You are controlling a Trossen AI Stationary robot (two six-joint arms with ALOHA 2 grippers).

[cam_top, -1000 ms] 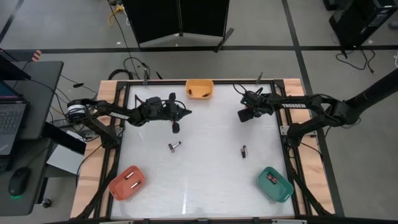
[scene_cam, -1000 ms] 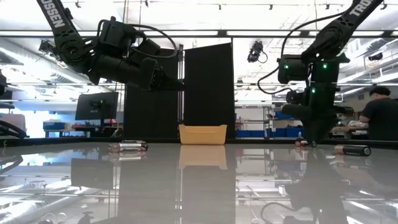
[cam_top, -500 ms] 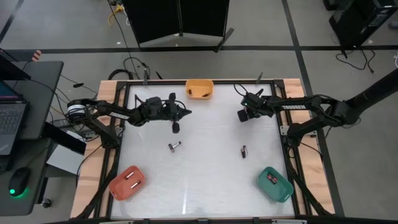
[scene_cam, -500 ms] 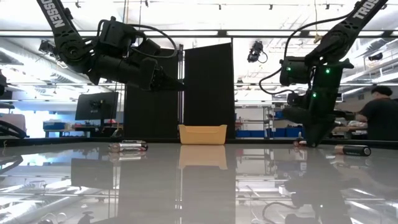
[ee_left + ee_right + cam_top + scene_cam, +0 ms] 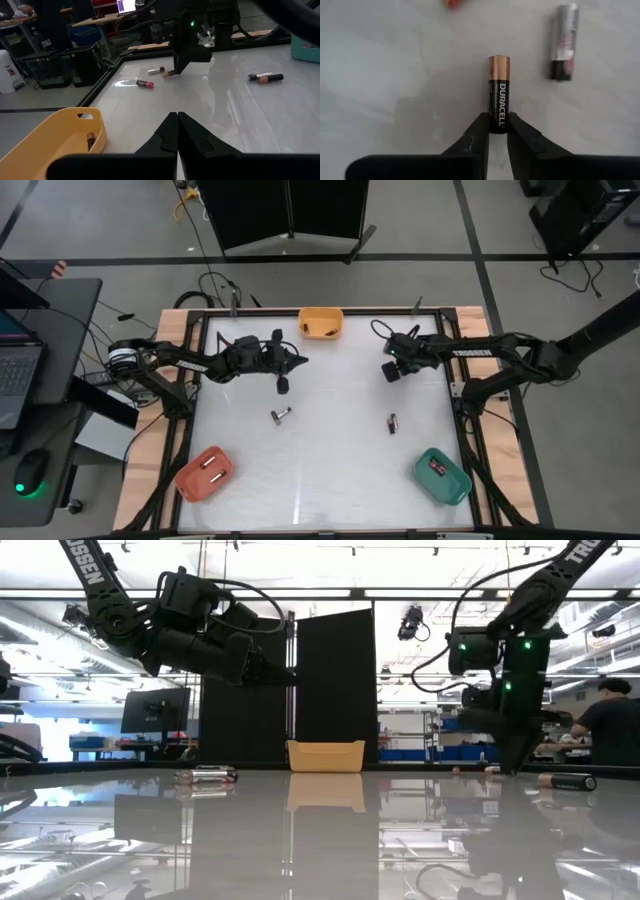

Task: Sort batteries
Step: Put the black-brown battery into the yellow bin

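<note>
Across the white table (image 5: 320, 470), both dark arms are reaching in from the sides, and three bins are sitting along its edges: an orange bin (image 5: 321, 323) at the far rim, a red bin (image 5: 205, 473) and a green bin (image 5: 442, 476) at the near corners, each holding a cell or two. From overhead the right gripper (image 5: 390, 372) is only showing as a dark lump over the table's far right part; its own wrist camera is telling more, with the two fingers (image 5: 474, 140) pinching the black end of a copper-topped battery (image 5: 498, 93) reading DURACELL, a silver and dark cell (image 5: 564, 42) lying just beside it on the surface. Looking level across the tabletop, that arm is standing upright over the surface with green lights glowing. The left gripper (image 5: 282, 385) is hanging above the table's far left part, its jaws pressed together on nothing. Two pairs of loose cells are lying mid-table, one (image 5: 281, 415) below the left gripper, another (image 5: 392, 423) toward the right. A person (image 5: 608, 725) is working in the room beyond.
</note>
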